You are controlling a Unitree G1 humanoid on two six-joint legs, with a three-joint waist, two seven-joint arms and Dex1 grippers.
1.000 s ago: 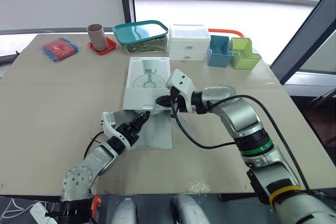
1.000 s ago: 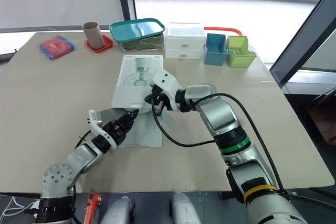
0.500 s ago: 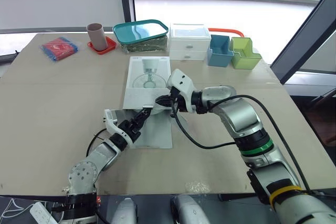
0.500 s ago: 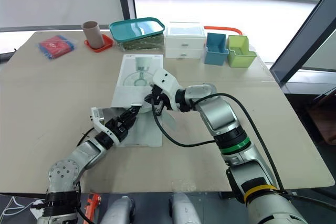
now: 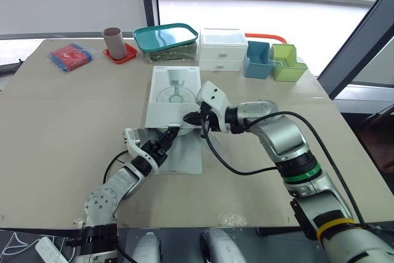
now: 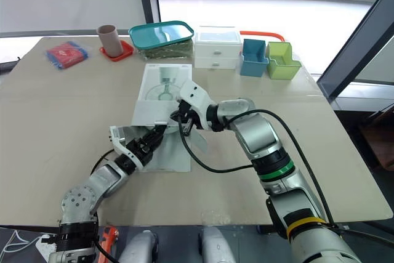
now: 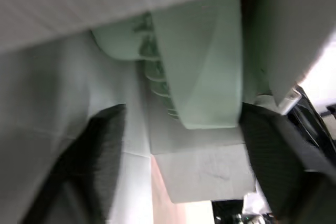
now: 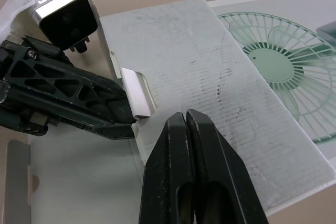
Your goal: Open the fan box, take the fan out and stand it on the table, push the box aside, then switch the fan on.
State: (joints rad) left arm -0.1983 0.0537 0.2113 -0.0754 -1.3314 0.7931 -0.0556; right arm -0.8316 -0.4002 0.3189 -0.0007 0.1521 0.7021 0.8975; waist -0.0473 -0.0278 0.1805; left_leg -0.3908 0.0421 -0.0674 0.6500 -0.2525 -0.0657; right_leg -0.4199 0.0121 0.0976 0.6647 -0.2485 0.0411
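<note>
Plainly, the left pincer (image 5: 167, 135), spread apart, sat at the open end of the box (image 5: 161, 110), fan (image 7: 199, 66) just ahead; the right pincer (image 5: 188, 118), closed together beside it, needed to steady the box.

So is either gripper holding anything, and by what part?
Nothing is gripped yet. The left gripper is open, straddling the green fan inside the fan box; the right gripper is shut, empty.
</note>
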